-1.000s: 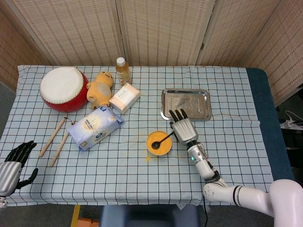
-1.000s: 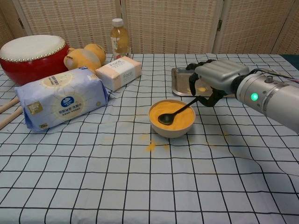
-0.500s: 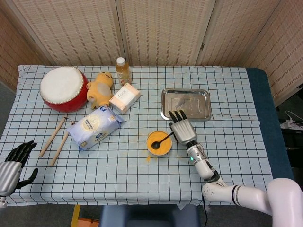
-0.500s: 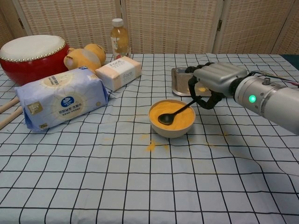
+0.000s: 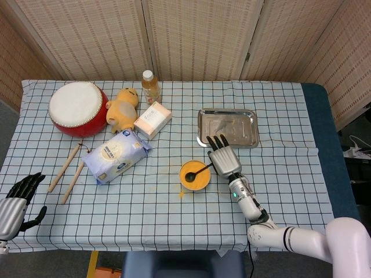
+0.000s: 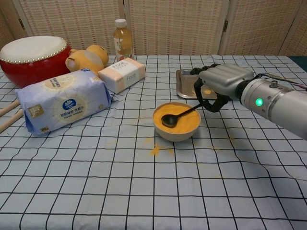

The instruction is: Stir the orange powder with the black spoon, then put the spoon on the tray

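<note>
Checked-cloth table [image 5: 278, 116] bears drum [image 5: 77, 108], bowl [image 5: 195, 175], tray [image 5: 227, 128].

Right hand between bowl [image 6: 176, 125] and tray [image 6: 183, 82]

head cam sits high up, looking pretty much straight down on the whole table [image 5: 174, 220] from the near edge, screen wall at the top. chest cam is low and close, facing across the checked cloth. both catch the bowl [image 5: 194, 175] [image 6: 176, 122], tray [image 5: 227, 127] [image 6: 184, 81] and drum [image 5: 77, 108] [image 6: 33, 58].
</note>
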Robot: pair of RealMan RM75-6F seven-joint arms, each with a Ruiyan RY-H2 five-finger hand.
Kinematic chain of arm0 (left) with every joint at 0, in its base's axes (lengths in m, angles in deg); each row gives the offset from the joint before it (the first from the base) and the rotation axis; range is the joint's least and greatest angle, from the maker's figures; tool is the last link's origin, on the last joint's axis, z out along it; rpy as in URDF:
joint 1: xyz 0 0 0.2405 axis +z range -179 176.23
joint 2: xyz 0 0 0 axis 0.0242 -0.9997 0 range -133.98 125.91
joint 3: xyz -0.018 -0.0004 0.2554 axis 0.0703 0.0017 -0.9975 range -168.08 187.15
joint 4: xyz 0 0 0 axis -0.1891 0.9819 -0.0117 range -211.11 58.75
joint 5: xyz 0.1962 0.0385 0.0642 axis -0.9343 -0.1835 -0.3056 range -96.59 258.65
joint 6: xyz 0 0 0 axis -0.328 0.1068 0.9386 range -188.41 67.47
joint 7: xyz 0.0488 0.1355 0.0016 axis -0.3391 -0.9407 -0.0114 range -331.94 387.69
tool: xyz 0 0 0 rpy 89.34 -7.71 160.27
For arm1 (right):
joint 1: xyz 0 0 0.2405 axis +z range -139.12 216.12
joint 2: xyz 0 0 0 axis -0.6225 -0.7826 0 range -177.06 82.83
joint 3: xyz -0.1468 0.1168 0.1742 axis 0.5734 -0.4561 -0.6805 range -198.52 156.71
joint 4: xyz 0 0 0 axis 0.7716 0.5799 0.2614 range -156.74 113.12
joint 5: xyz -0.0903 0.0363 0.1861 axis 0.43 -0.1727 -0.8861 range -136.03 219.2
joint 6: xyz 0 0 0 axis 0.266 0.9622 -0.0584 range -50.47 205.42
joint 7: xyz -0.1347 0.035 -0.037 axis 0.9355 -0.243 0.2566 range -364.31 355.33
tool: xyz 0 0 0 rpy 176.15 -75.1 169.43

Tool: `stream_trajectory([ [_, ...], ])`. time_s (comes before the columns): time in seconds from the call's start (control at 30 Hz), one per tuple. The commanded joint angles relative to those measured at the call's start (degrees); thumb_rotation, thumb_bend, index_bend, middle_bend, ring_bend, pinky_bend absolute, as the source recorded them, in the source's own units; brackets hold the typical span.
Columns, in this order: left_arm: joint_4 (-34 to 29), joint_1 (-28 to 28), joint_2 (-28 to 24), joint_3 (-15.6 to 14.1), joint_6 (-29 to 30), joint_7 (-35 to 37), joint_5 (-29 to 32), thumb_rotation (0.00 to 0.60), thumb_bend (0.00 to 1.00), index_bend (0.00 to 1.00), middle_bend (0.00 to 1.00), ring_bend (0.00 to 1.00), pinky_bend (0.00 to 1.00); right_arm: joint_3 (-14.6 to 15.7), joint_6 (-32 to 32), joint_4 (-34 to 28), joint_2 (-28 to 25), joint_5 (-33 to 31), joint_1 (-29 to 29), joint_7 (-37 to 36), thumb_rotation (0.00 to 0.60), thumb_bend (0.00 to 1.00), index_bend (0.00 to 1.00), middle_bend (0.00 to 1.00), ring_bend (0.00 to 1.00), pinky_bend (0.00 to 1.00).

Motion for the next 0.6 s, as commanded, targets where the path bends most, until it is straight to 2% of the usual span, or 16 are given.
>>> stream_trajectory([
  [0.03,0.1,0.0,0.0,0.0,0.0,0.0,0.0,0.6,0.44,0.0,0.01,0.0,0.11,0.1,0.1,0.0,0.0,-0.1,0.0,0.2,0.6,0.41,0.51,0.0,0.0,0.0],
  [0.6,0.0,0.1,-0.1,0.0,0.2,0.0,0.1,0.6,0.44,0.0,0.01,0.0,0.11,1.0,1.3,-0.8,-0.4,0.0,0.0,0.8,0.6,0.41,0.58,0.0,0.0,0.0],
])
